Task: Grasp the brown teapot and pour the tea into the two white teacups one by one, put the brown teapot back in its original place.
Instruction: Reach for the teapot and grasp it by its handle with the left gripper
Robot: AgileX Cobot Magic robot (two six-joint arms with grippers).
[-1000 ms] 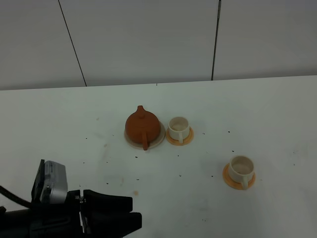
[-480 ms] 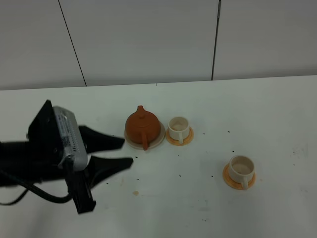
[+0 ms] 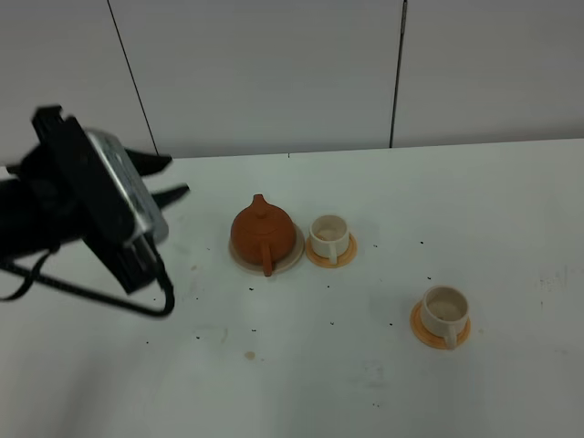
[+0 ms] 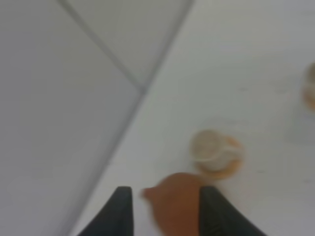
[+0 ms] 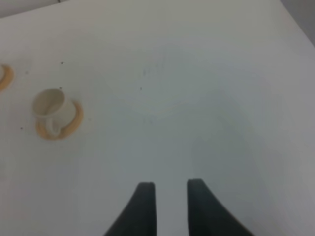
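The brown teapot (image 3: 264, 231) sits on its pale beige saucer (image 3: 290, 259) at mid-table, handle toward the front. One white teacup (image 3: 328, 234) on an orange coaster stands right beside it. The other teacup (image 3: 444, 309) stands on its coaster at the front right. My left gripper (image 3: 179, 174) is open and empty, raised to the left of the teapot and apart from it. The blurred left wrist view shows the teapot (image 4: 179, 209) between my open fingers (image 4: 121, 212) and the near cup (image 4: 208, 147) beyond it. My right gripper (image 5: 170, 183) is open and empty over bare table, with a cup (image 5: 48, 104) far off.
The white table (image 3: 301, 365) has small dark specks. A grey panelled wall (image 3: 274, 73) stands behind it. My left arm and its cable (image 3: 82, 292) hang over the table's left side. The right arm is outside the exterior view.
My left arm has risen from the front left corner and swung back toward the wall. Its open gripper now points toward the teapot from the left. Teapot and cups have not moved.
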